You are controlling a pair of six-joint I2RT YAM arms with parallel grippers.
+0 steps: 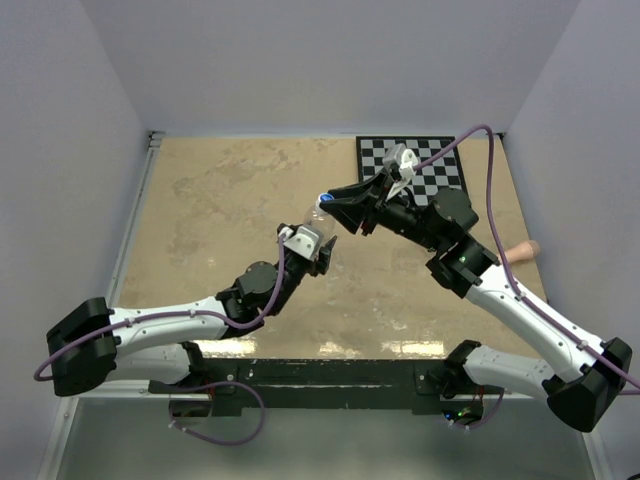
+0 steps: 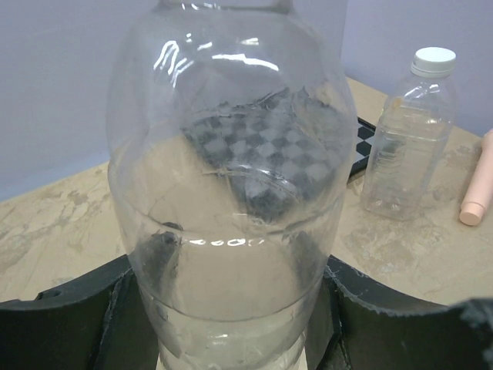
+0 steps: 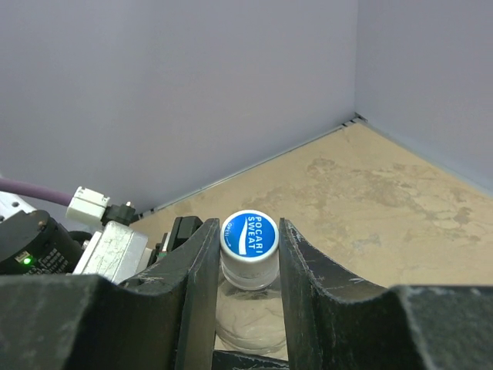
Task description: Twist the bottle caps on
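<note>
My left gripper is shut on the lower body of the short clear bottle and holds it upright over the table's middle. In the left wrist view this bottle fills the frame between the dark fingers. A blue cap marked Pocari Sweat sits on its neck. My right gripper grips that cap from both sides; it shows from above as well. The other clear bottle stands with a white cap on it, beside the checkerboard.
A black-and-white checkerboard mat lies at the back right. A pinkish stick lies at the right edge of the table and shows in the left wrist view. Grey walls enclose the tan table.
</note>
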